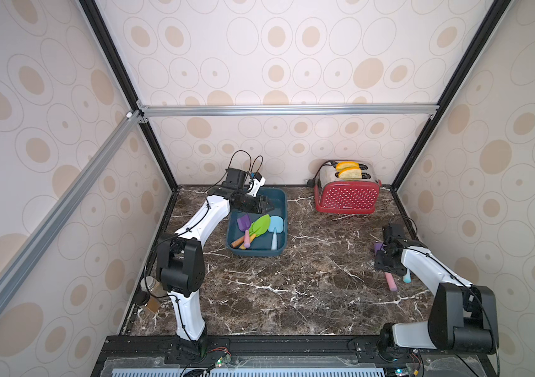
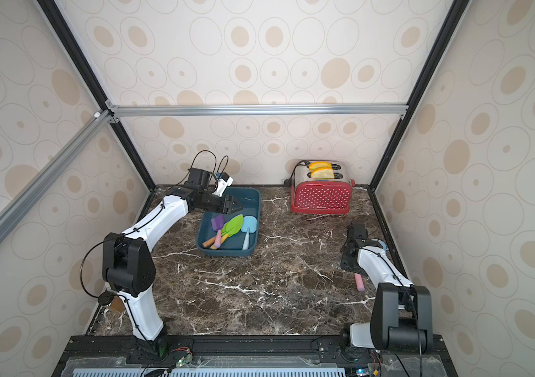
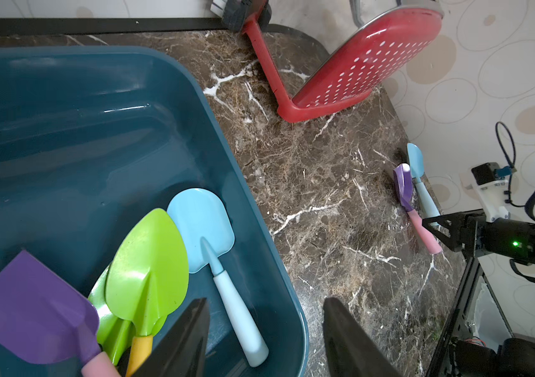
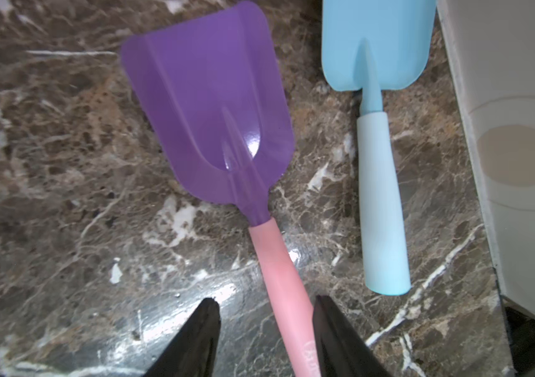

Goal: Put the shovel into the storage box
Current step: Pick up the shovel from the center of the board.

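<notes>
One purple shovel [image 4: 207, 114], flat on the surface [image 4: 47, 163] at right, well apart from the storage box [image 1: 279, 199] at far left; right gripper [image 4: 266, 300], jaws apart, astride its pink handle [image 4: 279, 261] off-centre, so closing could skid it into the blue shovel [image 4: 380, 196] just beside.

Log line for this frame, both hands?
left hand: open, empty, above storage box | right hand: open, astride pink handle of purple shovel on table | blue shovel beside it, unboxed

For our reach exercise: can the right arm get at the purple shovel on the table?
Probably yes: the right pincer hangs open astride the handle of the purple shovel, nothing between them; the blue shovel lies apart.
</notes>
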`<state>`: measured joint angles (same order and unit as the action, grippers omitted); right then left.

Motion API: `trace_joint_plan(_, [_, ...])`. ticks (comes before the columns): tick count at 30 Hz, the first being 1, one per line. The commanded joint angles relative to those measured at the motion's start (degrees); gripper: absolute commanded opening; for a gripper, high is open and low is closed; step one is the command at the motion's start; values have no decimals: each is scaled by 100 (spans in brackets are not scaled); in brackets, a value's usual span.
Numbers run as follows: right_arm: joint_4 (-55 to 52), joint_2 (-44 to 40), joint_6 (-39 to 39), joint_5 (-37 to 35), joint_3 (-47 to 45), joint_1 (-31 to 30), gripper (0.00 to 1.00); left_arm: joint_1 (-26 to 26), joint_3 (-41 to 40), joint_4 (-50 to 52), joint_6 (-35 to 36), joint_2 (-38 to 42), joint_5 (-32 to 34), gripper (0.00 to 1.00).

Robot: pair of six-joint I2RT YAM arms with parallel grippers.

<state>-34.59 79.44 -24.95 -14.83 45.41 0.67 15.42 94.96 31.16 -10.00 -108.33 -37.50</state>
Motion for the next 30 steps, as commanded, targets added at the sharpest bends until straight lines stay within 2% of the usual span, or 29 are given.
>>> trace_joint_plan(1, [169,190,43,262,-63,146,52,-22,-69,-283,-107,165,-166,59])
trace_joint_plan(14, [223,871,75,739,109,425,49,-26,-256,-365,-70,216,-282,59])
trace_joint_plan(18, [220,988,126,907,151,428,45,-27,-320,-374,-64,273,-267,59])
trace_joint_plan(21, [272,1103,144,1167,172,433,36,-17,-336,-385,-72,302,-267,60])
trace_joint_plan(27, [366,1171,195,1543,101,428,3,-17,-398,-446,-122,391,-249,60])
trace_joint_plan(28, [372,1179,202,1621,91,434,0,-21,-407,-467,-142,392,-258,60])
trace_joint_plan(30, [386,1166,223,1811,74,426,0,-14,-425,-508,-207,375,-282,61])
